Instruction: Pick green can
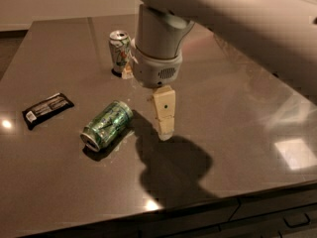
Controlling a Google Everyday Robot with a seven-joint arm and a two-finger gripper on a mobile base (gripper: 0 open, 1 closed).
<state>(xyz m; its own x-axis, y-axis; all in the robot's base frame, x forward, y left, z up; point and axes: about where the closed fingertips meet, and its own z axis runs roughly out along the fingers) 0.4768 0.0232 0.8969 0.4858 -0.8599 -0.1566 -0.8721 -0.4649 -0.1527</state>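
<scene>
On dark tabletop (237, 133), found green can (106, 125) on its side, untouched. Found gripper (164, 127) poised just beside it, apart; it was open. Judged reach, grasp, lift all left.

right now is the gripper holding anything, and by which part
Nothing is held. The gripper hangs above the table beside the green can, which lies on its side, apart from it.
</scene>
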